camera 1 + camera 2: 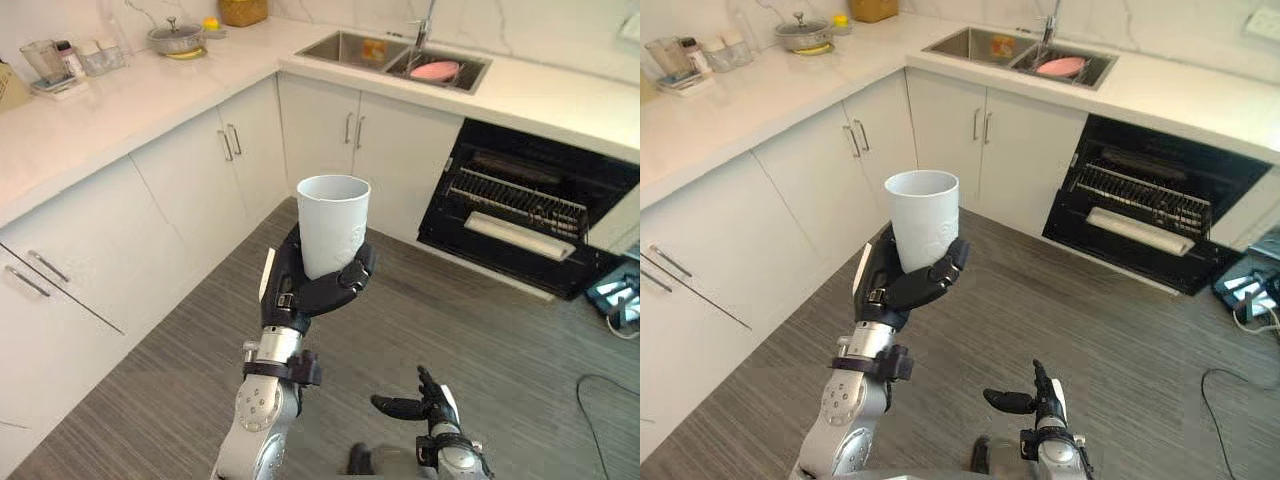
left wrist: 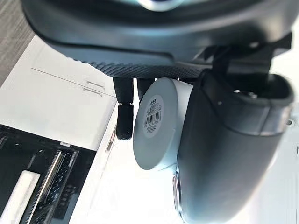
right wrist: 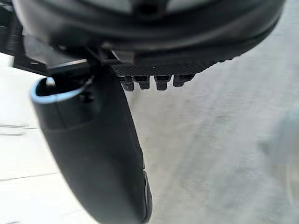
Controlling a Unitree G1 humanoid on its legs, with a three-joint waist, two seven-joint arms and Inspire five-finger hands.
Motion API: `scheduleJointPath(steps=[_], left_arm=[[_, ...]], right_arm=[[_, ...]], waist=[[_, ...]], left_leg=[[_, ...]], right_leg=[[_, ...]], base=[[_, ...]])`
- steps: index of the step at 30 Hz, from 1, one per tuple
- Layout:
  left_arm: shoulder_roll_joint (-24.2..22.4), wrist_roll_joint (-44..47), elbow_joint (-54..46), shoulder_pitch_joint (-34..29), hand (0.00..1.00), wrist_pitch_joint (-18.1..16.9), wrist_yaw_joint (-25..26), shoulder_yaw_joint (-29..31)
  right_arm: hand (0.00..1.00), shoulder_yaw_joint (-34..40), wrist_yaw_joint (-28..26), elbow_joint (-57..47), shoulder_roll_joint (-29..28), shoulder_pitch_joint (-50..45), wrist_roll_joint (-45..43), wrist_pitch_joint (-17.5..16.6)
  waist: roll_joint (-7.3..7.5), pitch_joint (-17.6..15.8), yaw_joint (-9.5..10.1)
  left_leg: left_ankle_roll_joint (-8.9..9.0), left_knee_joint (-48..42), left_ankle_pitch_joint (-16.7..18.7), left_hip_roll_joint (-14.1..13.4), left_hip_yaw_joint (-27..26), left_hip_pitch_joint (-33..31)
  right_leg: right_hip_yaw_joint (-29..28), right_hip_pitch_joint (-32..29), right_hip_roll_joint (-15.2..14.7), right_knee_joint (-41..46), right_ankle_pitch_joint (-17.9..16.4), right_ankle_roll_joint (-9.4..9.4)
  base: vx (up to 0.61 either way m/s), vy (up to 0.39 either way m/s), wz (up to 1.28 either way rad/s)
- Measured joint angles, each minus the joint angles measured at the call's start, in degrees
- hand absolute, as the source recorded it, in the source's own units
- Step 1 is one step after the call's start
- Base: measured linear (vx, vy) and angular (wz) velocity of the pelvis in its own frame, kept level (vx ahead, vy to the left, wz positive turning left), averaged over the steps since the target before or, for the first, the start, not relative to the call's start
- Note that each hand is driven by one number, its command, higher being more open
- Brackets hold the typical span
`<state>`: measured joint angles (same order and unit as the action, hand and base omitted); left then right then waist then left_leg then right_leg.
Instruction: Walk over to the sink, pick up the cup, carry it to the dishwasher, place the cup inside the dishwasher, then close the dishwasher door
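**Cup upright in the left hand, open dishwasher ahead to the right**

The cup (image 1: 333, 225) is clasped by the left hand (image 1: 318, 285), whose fingers and thumb are curled round its lower half. It is held upright, mouth up and long axis vertical, in the air above the floor (image 1: 200, 400), clear of the cabinets. The dishwasher (image 1: 530, 205) is seen open beneath the countertop (image 1: 560, 95), just to the right of the sink (image 1: 395, 55). It therefore lies ahead and to the right of the held cup, well apart from it.

The carry is judged to be under way, with placement not yet begun. The right hand (image 1: 428, 405) is held low, its fingers loosely spread and nothing in it. It is on the dishwasher's side, but the cup is in the other hand. How far the rack is drawn out cannot be told for certain; it appears to sit within the opening.
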<state>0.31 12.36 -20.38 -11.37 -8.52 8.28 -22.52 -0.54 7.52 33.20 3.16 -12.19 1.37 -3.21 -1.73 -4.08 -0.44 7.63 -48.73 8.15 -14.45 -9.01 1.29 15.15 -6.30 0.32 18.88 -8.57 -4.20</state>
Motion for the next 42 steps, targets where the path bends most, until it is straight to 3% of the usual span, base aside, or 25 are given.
scheduleJointPath(steps=[2, 3, 5, 8, 9, 10, 11, 12, 14, 16, 18, 20, 22, 26, 27, 28, 29, 30, 32, 33, 34, 36, 38, 40, 42], left_arm=[[-0.2, 0.1, -0.7, -0.3, 0.00, 0.0, -0.8, 0.2], [-0.2, 0.1, -0.9, -0.4, 0.00, 0.0, -1.0, 0.3], [-0.6, 0.1, -2.5, -1.6, 0.00, -0.5, -2.0, 0.8], [-0.6, 0.1, -2.3, -1.6, 0.00, -0.5, -2.1, 2.5], [-0.5, 0.1, -2.2, -1.6, 0.00, -0.5, -2.0, 3.2], [-0.3, 0.1, -1.9, -1.9, 0.00, -0.5, -1.9, 3.9], [-0.3, 0.1, -2.0, -2.2, 0.00, -0.6, -1.7, 4.0], [0.2, 0.1, -1.9, -2.3, 0.00, -0.5, -1.3, 4.5], [0.7, 0.1, -1.9, -2.3, 0.00, -0.4, -0.6, 4.6], [2.3, 0.1, -1.9, -2.3, 0.00, -0.2, -0.5, 4.0], [3.6, 0.1, -1.9, -2.3, 0.00, -0.1, -0.6, 3.1], [4.1, 0.0, -2.4, -2.3, 0.00, -0.1, -0.5, 1.8], [4.1, 0.0, -4.0, -2.2, 0.00, -0.1, -0.6, 0.4], [3.9, 0.0, -4.3, -1.9, 0.00, -1.0, -0.7, -0.6], [3.8, 0.0, -4.1, -1.8, 0.00, -1.0, -0.7, -0.6], [3.9, 0.0, -3.8, -1.7, 0.00, -1.0, -0.6, -0.5], [2.7, 0.0, -1.6, -1.3, 0.00, -0.8, -0.7, -0.8], [2.4, 0.0, -0.9, -1.1, 0.00, -0.4, -0.7, -0.9], [0.9, 0.0, 1.5, -0.1, 0.00, 0.8, -0.6, -0.6], [0.6, 0.0, 2.0, -0.2, 0.00, 1.0, -0.7, -0.6], [0.2, 0.0, 2.3, -0.3, 0.00, 1.1, -0.8, -0.6], [0.1, 0.0, 1.3, -0.4, 0.00, 0.9, -1.1, -0.4], [-0.2, 0.0, -0.3, -1.0, 0.00, 0.9, -1.3, -0.4], [-0.6, 0.0, -1.2, -1.8, 0.00, 0.5, -1.4, 0.1], [-0.8, 0.1, -1.5, -2.3, 0.00, 0.5, -1.3, 1.0]], right_arm=[[1.00, 0.1, 0.3, -1.3, 0.2, -0.4, -0.1, -0.3], [1.00, 0.1, 0.4, -1.4, 0.2, -0.3, -0.1, -0.3], [1.00, 0.2, 0.5, -1.7, 0.5, -0.1, -0.1, -0.3], [1.00, 0.2, 0.5, 0.2, 0.9, 0.6, -0.1, -0.3], [1.00, 0.1, 0.5, 1.6, 1.0, 0.9, -0.1, -0.4], [1.00, 0.2, 0.5, 3.5, 1.6, 1.4, -0.1, -0.3], [1.00, 0.2, 0.5, 4.1, 1.9, 1.5, -0.1, -0.3], [1.00, 0.2, 0.6, 5.2, 1.7, 1.9, -0.1, -0.1], [1.00, 0.1, 0.4, 5.1, 1.2, 2.1, -0.1, 0.0], [1.00, 0.2, 0.5, 4.7, -0.1, 2.4, 0.0, 0.0], [1.00, 0.2, 0.4, 4.3, -1.0, 2.4, 0.0, 0.0], [1.00, 0.2, 0.2, 4.0, -2.4, 2.0, 0.1, 0.0], [1.00, 0.1, -0.1, 3.5, -3.7, 2.0, 0.1, 0.0], [1.00, -0.1, -0.3, 3.2, -4.3, 2.3, 0.5, 0.0], [1.00, 0.0, -0.3, 3.3, -4.1, 2.3, 0.5, 0.0], [1.00, -0.1, -0.2, 3.4, -3.8, 2.2, 0.5, 0.0], [1.00, -0.1, -0.1, 4.2, -2.3, 2.2, 0.5, 0.1], [1.00, 0.0, -0.1, 4.2, -1.7, 2.2, 0.5, 0.3], [1.00, 0.0, -0.1, 4.1, -0.6, 1.9, 0.5, 0.4], [1.00, 0.0, 0.0, 3.7, -0.6, 1.3, 0.4, 0.4], [1.00, -0.1, 0.2, 1.5, -0.8, -0.6, 0.3, 0.4], [1.00, -0.1, 0.7, -1.4, -0.7, -1.7, -0.1, 0.0], [1.00, -0.1, 1.0, -2.6, -0.4, -1.7, -0.1, -0.3], [1.00, -0.3, 1.1, -2.6, -0.4, -1.6, -0.1, -0.4], [1.00, -0.8, 1.1, -2.6, -0.4, -1.4, -0.1, -0.3]], waist=[[-0.14, -0.2, 1.58], [-0.07, -0.2, 1.80], [-0.04, -0.2, 3.06], [0.05, -0.2, 3.33], [0.29, -0.2, 3.37], [0.69, -0.1, 3.64], [0.71, 0.0, 3.85], [1.27, 0.4, 3.68], [2.11, 0.5, 3.77], [3.28, 0.1, 3.85], [3.84, -0.1, 3.39], [3.67, -0.1, 2.24], [3.87, 0.2, 1.65], [3.88, 0.5, 0.26], [3.94, 0.5, -0.18], [4.82, 1.0, -0.63], [2.37, 1.2, -0.77], [1.44, 1.6, -0.65], [0.62, 1.1, -0.91], [0.60, 1.1, -0.95], [0.60, 1.0, -0.39], [1.07, 0.7, 0.27], [0.90, 0.7, 1.38], [0.95, 0.9, 3.30], [1.13, 1.0, 3.62]], left_leg=[[-1.13, -11.0, 3.8, -3.1, -1.6, -8.5], [-1.59, -11.0, 4.6, -3.4, -2.3, -10.0], [-5.01, -1.2, 8.4, -2.9, -4.1, -16.1], [-4.78, 14.4, 7.9, 1.2, -2.4, -18.2], [-4.63, 21.7, 5.5, 4.2, -0.8, -18.6], [-4.66, 25.6, 0.0, 6.6, 0.1, -17.9], [-5.01, 26.6, -2.9, 7.5, 0.0, -16.9], [-7.47, 24.8, -2.5, 8.6, -1.6, -16.7], [-8.79, 21.8, 1.5, 8.8, -4.1, -16.8], [-9.31, 23.1, 4.8, 9.5, -6.9, -12.5], [-9.63, 26.8, 5.5, 10.7, -8.1, -7.5], [-9.82, 30.3, 6.6, 11.3, -8.2, -1.9], [-9.68, 31.7, 8.0, 11.2, -8.3, 0.7], [-7.15, 34.4, 10.9, 10.2, -9.0, 6.3], [-6.41, 35.2, 11.3, 10.2, -9.0, 7.6], [-4.78, 35.5, 12.2, 10.4, -8.9, 9.1], [-3.29, 35.6, 13.1, 8.8, -8.5, 10.6], [-2.85, 35.0, 12.9, 7.5, -8.6, 10.6], [-0.71, 24.8, 10.2, 5.1, -7.9, 8.8], [-0.80, 19.3, 8.6, 4.0, -7.2, 7.5], [-0.19, 6.1, 6.9, 1.4, -5.1, 3.4], [-1.64, -3.9, 7.7, -0.7, -5.6, -2.4], [-3.92, -5.1, 9.3, -2.1, -5.8, -7.5], [-5.93, 2.7, 10.7, -1.5, -4.7, -11.8], [-5.32, 11.6, 10.8, 1.6, -0.3, -13.9]], right_leg=[[-0.7, 5.7, 1.0, -4.4, -0.7, -0.20], [-0.9, 6.4, 1.0, -5.0, -1.1, -0.24], [-2.6, 9.4, 0.7, -6.7, -3.1, 0.75], [-3.9, 11.1, -0.6, -6.9, -4.8, 2.17], [-5.0, 11.8, -2.0, -6.9, -5.8, 3.69], [-6.4, 12.5, -3.7, -6.9, -6.2, 5.39], [-7.5, 12.9, -4.3, -7.0, -6.4, 6.21], [-9.0, 13.5, -6.0, -7.8, -6.7, 7.40], [-11.6, 13.5, -7.4, -7.8, -5.8, 8.76], [-13.2, 10.0, -8.9, 3.5, -5.6, 9.14], [-13.3, 3.7, -10.7, 19.0, -4.2, 11.17], [-12.0, -2.9, -11.2, 32.0, -5.0, 9.84], [-9.0, -8.3, -11.1, 33.5, -6.0, 9.19], [-0.9, -15.6, -8.1, 19.9, -6.6, 6.57], [-0.1, -16.1, -7.0, 15.4, -5.3, 5.43], [0.3, -15.8, -5.3, 8.7, 1.5, 2.72], [1.2, -14.4, -3.7, 8.9, 3.4, -0.83], [1.6, -13.7, -3.1, 8.6, 2.6, -1.50], [2.7, -9.0, -1.8, 6.8, 0.4, -2.15], [2.9, -6.7, -1.4, 5.4, 0.1, -2.27], [2.7, -0.9, -0.5, 1.8, -0.2, -2.60], [2.1, 4.0, 0.0, -2.3, -1.2, -1.82], [0.9, 6.3, 0.2, -3.1, -2.7, -1.92], [-1.8, 7.8, 0.1, -3.2, -4.4, -1.24], [-3.9, 8.6, -0.7, -3.2, -5.2, -0.14]], base=[[0.37, -0.070, -0.12], [0.32, -0.014, -0.22], [0.28, 0.044, -0.25], [0.33, 0.164, -0.23], [0.39, 0.259, -0.41], [0.41, 0.276, -0.51], [0.45, 0.317, -0.57], [0.46, 0.314, -0.56], [0.43, 0.305, -0.56], [0.38, 0.289, -0.53], [0.29, 0.170, -0.28], [0.34, 0.135, -0.06], [0.31, 0.050, -0.01], [0.40, -0.033, -0.06], [0.62, -0.111, 0.09], [0.69, -0.105, 0.08], [0.58, -0.080, 0.05], [0.45, -0.059, 0.01], [0.46, -0.131, 0.10], [0.57, -0.163, 0.15], [0.44, -0.106, 0.05], [0.35, -0.042, -0.04], [0.27, 0.006, -0.25], [0.25, 0.092, -0.51], [0.27, 0.175, -0.59]])
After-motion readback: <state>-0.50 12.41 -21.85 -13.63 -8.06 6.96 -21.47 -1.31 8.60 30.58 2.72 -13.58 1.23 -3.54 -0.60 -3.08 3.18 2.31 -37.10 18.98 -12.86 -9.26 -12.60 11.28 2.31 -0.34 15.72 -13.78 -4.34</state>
